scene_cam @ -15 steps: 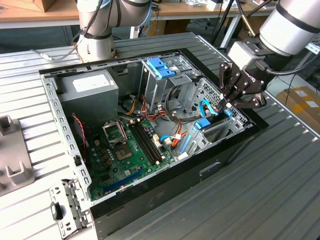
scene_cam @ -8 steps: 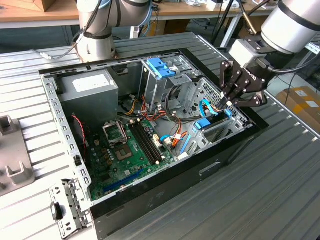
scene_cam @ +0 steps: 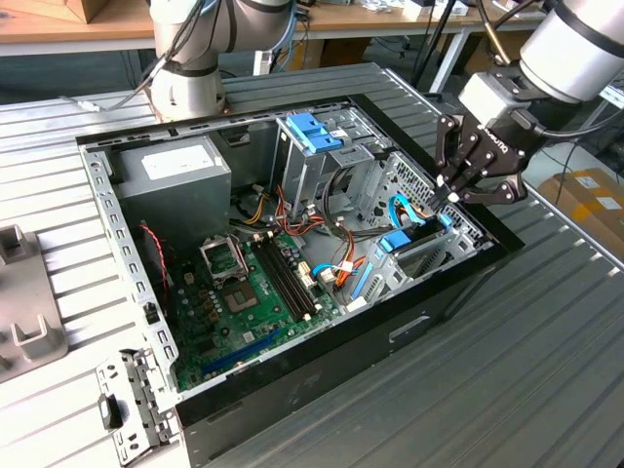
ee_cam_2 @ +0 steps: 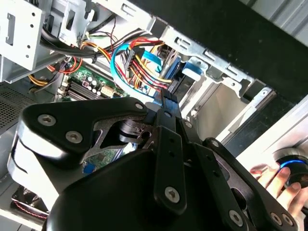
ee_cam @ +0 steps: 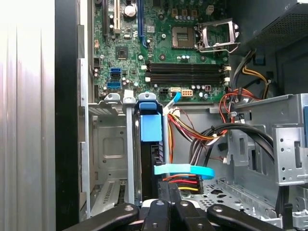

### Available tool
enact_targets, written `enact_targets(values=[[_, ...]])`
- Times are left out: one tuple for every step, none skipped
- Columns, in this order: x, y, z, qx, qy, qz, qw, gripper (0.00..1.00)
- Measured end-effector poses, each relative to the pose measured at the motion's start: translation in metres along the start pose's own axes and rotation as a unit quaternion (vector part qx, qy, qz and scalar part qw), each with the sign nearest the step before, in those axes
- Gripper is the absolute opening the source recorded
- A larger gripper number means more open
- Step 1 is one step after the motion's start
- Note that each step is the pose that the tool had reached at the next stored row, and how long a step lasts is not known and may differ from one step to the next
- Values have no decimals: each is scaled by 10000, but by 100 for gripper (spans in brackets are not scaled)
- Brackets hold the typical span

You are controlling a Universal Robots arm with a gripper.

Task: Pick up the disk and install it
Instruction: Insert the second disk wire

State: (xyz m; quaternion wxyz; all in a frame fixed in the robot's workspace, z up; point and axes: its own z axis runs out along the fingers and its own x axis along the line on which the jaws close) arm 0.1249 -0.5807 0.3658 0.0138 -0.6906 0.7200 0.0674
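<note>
The disk [scene_cam: 402,240] stands on edge in the drive bay at the exterior view's right end of the open computer case [scene_cam: 322,366], its blue end tab facing the motherboard. In the first wrist view, the disk [ee_cam: 150,127] shows its blue tab and its dark edge running back between the bay's metal rails. My gripper [scene_cam: 451,195] hangs just above the disk's far end with its fingers pressed together. The gripper [ee_cam: 169,190] sits close over that end. I cannot tell whether it touches. In the second wrist view, the gripper [ee_cam_2: 166,98] points at the disk [ee_cam_2: 193,69].
Coloured cables [ee_cam: 192,139] and a blue ribbon cable [ee_cam: 185,170] run right beside the bay. An upright drive cage with a blue bracket [scene_cam: 312,132], the motherboard [scene_cam: 244,302] and a power supply [scene_cam: 175,175] fill the case. A person's hand [ee_cam_2: 272,178] rests outside it.
</note>
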Motion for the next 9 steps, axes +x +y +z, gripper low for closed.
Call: enact_targets(values=[[-2,-16,-7,-5,-3,0,10000,10],[-3,-23,-13,-9,-2,1,10000,10],[-3,-25,-13,-10,-3,1,10000,10],[-3,-25,-12,-10,-4,1,10000,10],[-3,-26,-12,-11,-4,1,10000,10],[-3,-27,-13,-11,-4,1,10000,10],[-3,-27,-13,-11,-4,1,10000,10],[-3,-27,-13,-11,-4,1,10000,10],[-3,-27,-13,-11,-4,1,10000,10]])
